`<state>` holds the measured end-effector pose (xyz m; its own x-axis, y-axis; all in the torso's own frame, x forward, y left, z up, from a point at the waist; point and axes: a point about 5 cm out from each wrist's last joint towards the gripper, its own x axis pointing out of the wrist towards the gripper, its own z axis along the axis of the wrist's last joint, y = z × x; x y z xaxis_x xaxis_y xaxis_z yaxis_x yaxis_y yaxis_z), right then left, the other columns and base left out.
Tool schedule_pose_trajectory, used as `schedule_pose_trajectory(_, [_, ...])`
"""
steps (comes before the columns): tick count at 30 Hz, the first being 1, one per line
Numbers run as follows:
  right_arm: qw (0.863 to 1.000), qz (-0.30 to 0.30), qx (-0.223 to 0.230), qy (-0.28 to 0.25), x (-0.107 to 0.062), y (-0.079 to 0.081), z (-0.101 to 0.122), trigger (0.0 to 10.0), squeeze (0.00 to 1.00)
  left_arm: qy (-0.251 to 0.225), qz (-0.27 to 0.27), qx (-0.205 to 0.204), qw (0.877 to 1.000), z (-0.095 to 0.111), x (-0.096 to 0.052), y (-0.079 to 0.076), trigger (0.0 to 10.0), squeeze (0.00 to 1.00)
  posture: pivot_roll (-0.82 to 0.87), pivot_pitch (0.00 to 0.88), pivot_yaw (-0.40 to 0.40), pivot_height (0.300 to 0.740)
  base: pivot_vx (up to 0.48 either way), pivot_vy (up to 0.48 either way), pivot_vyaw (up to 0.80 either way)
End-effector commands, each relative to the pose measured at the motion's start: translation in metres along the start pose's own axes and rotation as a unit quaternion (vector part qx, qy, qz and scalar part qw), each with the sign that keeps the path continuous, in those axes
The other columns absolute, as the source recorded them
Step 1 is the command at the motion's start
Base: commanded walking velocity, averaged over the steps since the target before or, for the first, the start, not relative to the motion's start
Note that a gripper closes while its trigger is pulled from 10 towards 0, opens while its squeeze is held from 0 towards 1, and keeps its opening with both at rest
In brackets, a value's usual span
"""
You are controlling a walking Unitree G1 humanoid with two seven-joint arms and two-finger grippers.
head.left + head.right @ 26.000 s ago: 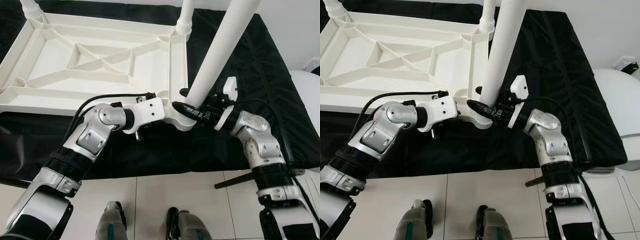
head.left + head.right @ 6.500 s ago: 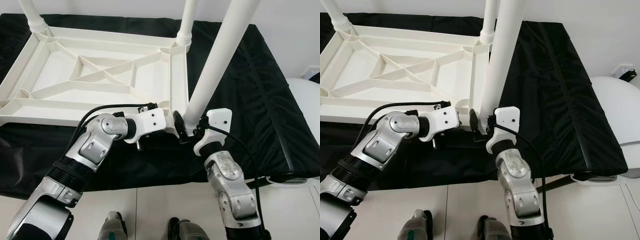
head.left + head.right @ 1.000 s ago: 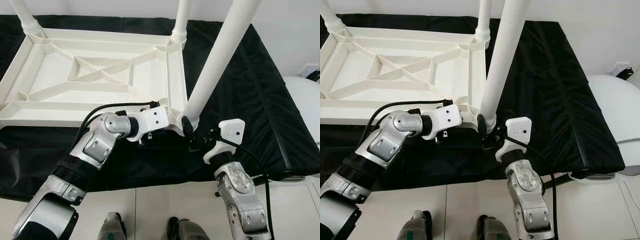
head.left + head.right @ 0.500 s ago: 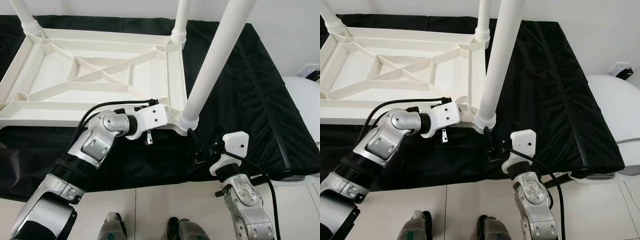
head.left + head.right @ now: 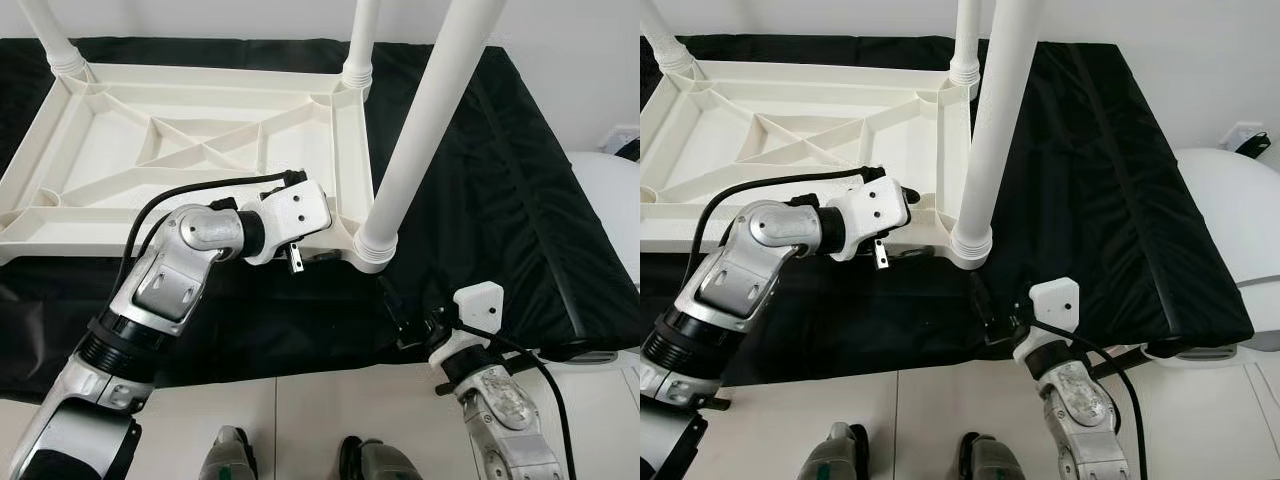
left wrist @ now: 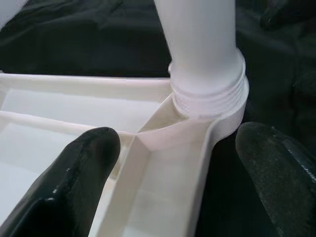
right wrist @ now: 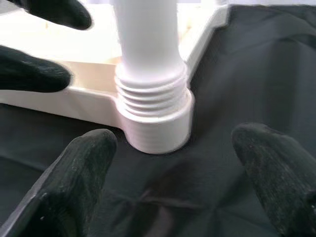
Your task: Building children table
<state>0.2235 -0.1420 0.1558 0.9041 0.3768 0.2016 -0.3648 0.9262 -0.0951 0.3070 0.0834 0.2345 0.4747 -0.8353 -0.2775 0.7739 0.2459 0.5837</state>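
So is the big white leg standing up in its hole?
Yes, upright: the leg rises from the corner socket, threads still showing.

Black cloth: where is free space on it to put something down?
The black cloth lies bare to the right of the table frame. Crowded: the near corner, where the left hand, right hand and screwed-in leg meet.
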Motion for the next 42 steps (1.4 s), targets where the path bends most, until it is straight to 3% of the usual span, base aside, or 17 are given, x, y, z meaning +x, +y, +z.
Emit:
schedule_pose_trajectory(1, [1.0, 0.023, 0.001, -0.014, -0.001, 0.004, 0.006, 10.0, 0.0, -0.009, 0.027, -0.02, 0.999, 0.002, -0.001, -0.006, 10.0, 0.0, 0.02, 0.211, 0.018, 0.74, 0.0, 0.0, 0.0])
schedule_pose_trajectory(7, [0.998, 0.061, 0.016, -0.018, -0.002, 0.009, 0.009, 10.0, 0.0, -0.009, 0.071, -0.068, 0.995, -0.001, -0.007, -0.009, 10.0, 0.0, 0.03, 0.214, 0.018, 0.74, 0.0, 0.0, 0.0])
schedule_pose_trajectory(10, [0.995, 0.095, 0.027, -0.016, -0.004, 0.011, 0.01, 10.0, 0.0, -0.003, 0.15, -0.119, 0.982, -0.008, -0.016, -0.005, 10.0, 0.0, 0.03, 0.214, 0.015, 0.74, 0.0, 0.0, 0.0])
schedule_pose_trajectory(13, [0.994, 0.101, 0.027, -0.014, -0.005, 0.011, 0.01, 10.0, 0.0, -0.001, 0.165, -0.13, 0.978, -0.009, -0.018, -0.004, 10.0, 0.0, 0.03, 0.214, 0.015, 0.74, 0.0, 0.0, 0.0])
schedule_pose_trajectory(17, [0.989, 0.143, 0.026, -0.007, -0.005, 0.01, 0.006, 10.0, 0.0, 0.02, 0.262, -0.157, 0.952, -0.023, -0.033, -0.001, 10.0, 0.0, 0.04, 0.208, 0.008, 0.74, 0.0, 0.0, 0.0])
schedule_pose_trajectory(19, [0.989, 0.143, 0.026, -0.007, -0.005, 0.01, 0.006, 10.0, 0.0, 0.02, 0.262, -0.157, 0.952, -0.023, -0.033, -0.001, 10.0, 0.0, 0.04, 0.208, 0.008, 0.74, 0.0, 0.0, 0.0])
schedule_pose_trajectory(21, [0.986, 0.163, 0.03, -0.005, -0.002, 0.011, 0.004, 10.0, 0.0, 0.033, 0.315, -0.164, 0.934, -0.031, -0.044, 0.007, 10.0, 0.0, 0.05, 0.204, -0.003, 0.74, 0.0, 0.0, 0.0])
schedule_pose_trajectory(23, [0.986, 0.163, 0.03, -0.005, -0.002, 0.011, 0.004, 10.0, 0.0, 0.033, 0.315, -0.164, 0.934, -0.031, -0.044, 0.007, 10.0, 0.0, 0.05, 0.204, -0.003, 0.74, 0.0, 0.0, 0.0])
schedule_pose_trajectory(24, [0.984, 0.175, 0.03, -0.005, -0.001, 0.012, 0.003, 10.0, 0.0, 0.038, 0.34, -0.168, 0.924, -0.035, -0.049, 0.011, 10.0, 0.0, 0.05, 0.204, -0.006, 0.74, 0.0, 0.0, 0.0])
schedule_pose_trajectory(26, [0.984, 0.175, 0.03, -0.005, -0.001, 0.012, 0.003, 10.0, 0.0, 0.038, 0.34, -0.168, 0.924, -0.035, -0.049, 0.011, 10.0, 0.0, 0.05, 0.204, -0.006, 0.74, 0.0, 0.0, 0.0])
schedule_pose_trajectory(29, [0.979, 0.2, 0.029, -0.009, 0.009, 0.008, 0.002, 10.0, 0.0, 0.045, 0.423, -0.181, 0.887, -0.046, -0.061, 0.024, 10.0, 0.0, 0.05, 0.189, -0.042, 0.74, 0.0, 0.0, 0.0])
schedule_pose_trajectory(30, [0.979, 0.2, 0.029, -0.009, 0.009, 0.008, 0.002, 10.0, 0.0, 0.045, 0.423, -0.181, 0.887, -0.046, -0.061, 0.024, 10.0, 0.0, 0.05, 0.189, -0.042, 0.74, 0.0, 0.0, 0.0])
schedule_pose_trajectory(33, [0.975, 0.221, 0.034, -0.013, 0.018, 0.008, 0.001, 10.0, 0.0, 0.063, 0.466, -0.187, 0.863, -0.058, -0.064, 0.025, 10.0, 0.0, 0.05, 0.181, -0.056, 0.74, 0.0, 0.0, 0.0])
schedule_pose_trajectory(40, [0.968, 0.247, 0.038, -0.018, 0.029, 0.004, 0.001, 10.0, 0.0, 0.071, 0.488, -0.203, 0.846, -0.064, -0.065, 0.022, 10.0, 0.0, 0.06, 0.174, -0.066, 0.74, 0.0, 0.0, 0.0])
schedule_pose_trajectory(42, [0.966, 0.254, 0.032, -0.021, 0.036, -0.002, 0.002, 10.0, 0.0, 0.056, 0.508, -0.217, 0.831, -0.061, -0.069, 0.018, 10.0, 0.0, 0.07, 0.168, -0.064, 0.74, 0.0, 0.0, 0.0])
